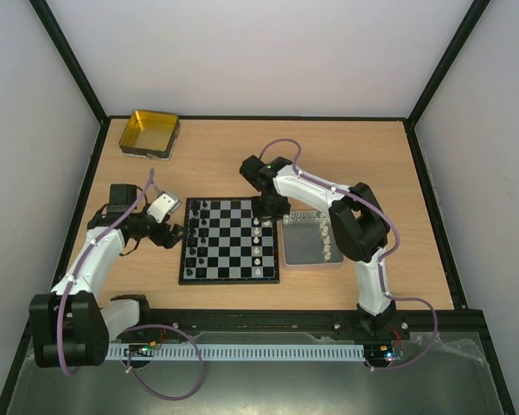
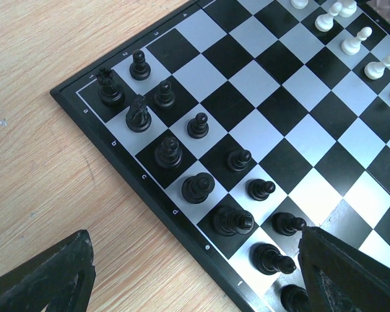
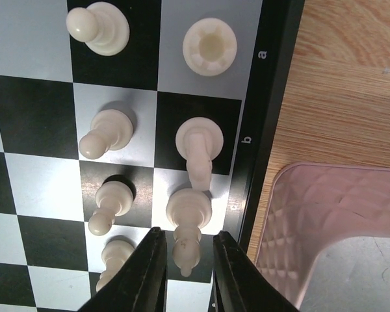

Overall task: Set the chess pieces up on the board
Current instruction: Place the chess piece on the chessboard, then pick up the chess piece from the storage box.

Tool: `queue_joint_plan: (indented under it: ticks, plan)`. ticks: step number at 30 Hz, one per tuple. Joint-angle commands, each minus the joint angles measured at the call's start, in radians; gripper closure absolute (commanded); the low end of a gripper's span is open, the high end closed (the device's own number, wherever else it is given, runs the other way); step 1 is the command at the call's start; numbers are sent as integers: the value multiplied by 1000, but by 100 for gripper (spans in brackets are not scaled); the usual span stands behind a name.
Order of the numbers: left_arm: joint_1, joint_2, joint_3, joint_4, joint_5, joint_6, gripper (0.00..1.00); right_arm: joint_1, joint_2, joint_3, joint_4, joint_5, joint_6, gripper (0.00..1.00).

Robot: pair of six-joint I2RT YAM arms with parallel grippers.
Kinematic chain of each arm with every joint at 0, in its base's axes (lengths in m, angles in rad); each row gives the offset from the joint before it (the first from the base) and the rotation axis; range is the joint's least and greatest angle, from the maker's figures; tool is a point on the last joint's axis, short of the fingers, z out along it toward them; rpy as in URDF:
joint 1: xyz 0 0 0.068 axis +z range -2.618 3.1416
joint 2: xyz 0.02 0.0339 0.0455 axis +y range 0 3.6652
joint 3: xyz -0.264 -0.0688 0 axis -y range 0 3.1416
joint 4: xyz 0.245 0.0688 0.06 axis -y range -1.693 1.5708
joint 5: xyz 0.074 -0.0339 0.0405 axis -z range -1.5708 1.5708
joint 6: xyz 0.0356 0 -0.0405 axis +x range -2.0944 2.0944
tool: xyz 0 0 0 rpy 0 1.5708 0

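The checkered board (image 1: pixel 229 240) lies mid-table. Black pieces (image 1: pixel 201 238) stand in its two left columns, white pieces (image 1: pixel 258 246) along its right side. In the right wrist view my right gripper (image 3: pixel 187 250) straddles a white bishop (image 3: pixel 188 214) standing on the edge file of the board (image 3: pixel 32 117), with a gap showing on both sides. A white knight (image 3: pixel 199 146), rook (image 3: pixel 210 47) and pawns (image 3: pixel 104 133) stand near it. My left gripper (image 2: pixel 192 250) is wide open and empty over the board's (image 2: pixel 247 130) left edge, above the black pieces (image 2: pixel 233 220).
A silver tray (image 1: pixel 304 246) with several white pieces (image 1: pixel 326 238) sits right of the board; its pink rim (image 3: pixel 325 227) lies close to my right fingers. A yellow tin (image 1: pixel 150 132) stands at the back left. Bare wood lies left of the board (image 2: pixel 65 130).
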Motion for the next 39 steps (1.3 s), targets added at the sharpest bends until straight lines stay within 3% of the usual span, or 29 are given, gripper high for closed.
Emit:
queue_joint_plan:
  ticks: [1, 15, 27, 39]
  plan:
    - [-2, 8, -7, 9, 11, -1, 14, 5, 16, 4, -17, 27, -7, 80]
    - [-2, 4, 4, -7, 12, 3, 14, -18, -93, 44, -70, 149, 11, 75]
    - [-11, 47, 9, 3, 32, 2, 15, -190, -366, -333, 51, 174, 39, 73]
    - [-14, 52, 4, 18, 20, -11, 14, -304, -414, -454, 124, 137, 24, 73]
